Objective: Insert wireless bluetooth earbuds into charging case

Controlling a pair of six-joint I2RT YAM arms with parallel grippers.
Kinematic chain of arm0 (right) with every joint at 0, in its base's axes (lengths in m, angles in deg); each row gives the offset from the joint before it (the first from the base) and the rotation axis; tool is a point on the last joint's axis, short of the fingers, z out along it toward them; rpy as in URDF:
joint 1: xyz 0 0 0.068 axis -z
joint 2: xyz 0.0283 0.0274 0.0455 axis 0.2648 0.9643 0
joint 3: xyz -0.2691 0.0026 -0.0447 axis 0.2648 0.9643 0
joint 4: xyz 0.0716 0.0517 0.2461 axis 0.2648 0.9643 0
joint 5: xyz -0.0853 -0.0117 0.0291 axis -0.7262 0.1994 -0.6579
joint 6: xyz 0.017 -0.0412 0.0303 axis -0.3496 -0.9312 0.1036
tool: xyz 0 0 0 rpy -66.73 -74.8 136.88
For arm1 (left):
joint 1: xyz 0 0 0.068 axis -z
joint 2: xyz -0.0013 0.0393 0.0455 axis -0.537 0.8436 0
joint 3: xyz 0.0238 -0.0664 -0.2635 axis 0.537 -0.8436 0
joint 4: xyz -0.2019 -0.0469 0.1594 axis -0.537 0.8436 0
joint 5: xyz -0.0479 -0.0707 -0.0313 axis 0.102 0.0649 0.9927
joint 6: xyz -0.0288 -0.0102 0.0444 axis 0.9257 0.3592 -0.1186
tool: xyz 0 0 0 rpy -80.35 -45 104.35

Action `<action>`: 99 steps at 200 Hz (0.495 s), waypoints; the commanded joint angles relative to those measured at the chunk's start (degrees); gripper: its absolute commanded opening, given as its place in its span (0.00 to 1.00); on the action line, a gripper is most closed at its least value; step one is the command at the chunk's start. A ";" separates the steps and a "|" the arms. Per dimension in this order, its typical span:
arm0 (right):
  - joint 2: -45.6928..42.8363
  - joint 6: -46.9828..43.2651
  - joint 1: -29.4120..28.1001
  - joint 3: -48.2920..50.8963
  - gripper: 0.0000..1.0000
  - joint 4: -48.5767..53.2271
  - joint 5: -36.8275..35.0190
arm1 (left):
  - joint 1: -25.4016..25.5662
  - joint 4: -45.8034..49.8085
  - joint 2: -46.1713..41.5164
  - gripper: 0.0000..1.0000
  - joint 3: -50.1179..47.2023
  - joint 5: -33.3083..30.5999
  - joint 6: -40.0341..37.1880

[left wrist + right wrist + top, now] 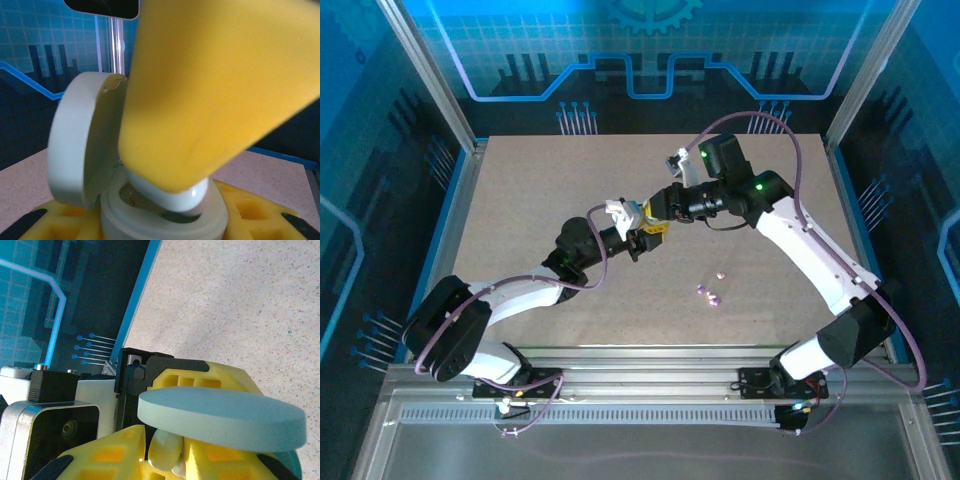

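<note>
My left gripper point(638, 240) is shut on the pale charging case point(165, 220), held up above the table's middle. The case's base sits between the yellow fingers point(55, 225), and its round lid point(80, 140) stands open to the left. My right gripper point(656, 214) meets it from the right. One of its yellow fingers point(225, 85) presses a white earbud point(177, 197) down into the case's well. In the right wrist view that earbud point(167, 450) sits between my right gripper's point(167, 457) fingers, under the mint lid point(220, 415) seen edge-on.
Small lilac and pink earbuds point(706, 293) lie loose on the speckled tabletop point(520, 200), right of centre, one a little farther back point(722, 273). Metal frame posts and blue panels wall the table at the back, left and right.
</note>
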 commanded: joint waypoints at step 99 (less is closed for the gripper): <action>-0.22 -2.48 -1.12 -2.91 0.33 4.58 -3.80 | 0.64 -4.52 -0.45 0.39 1.72 0.15 -0.16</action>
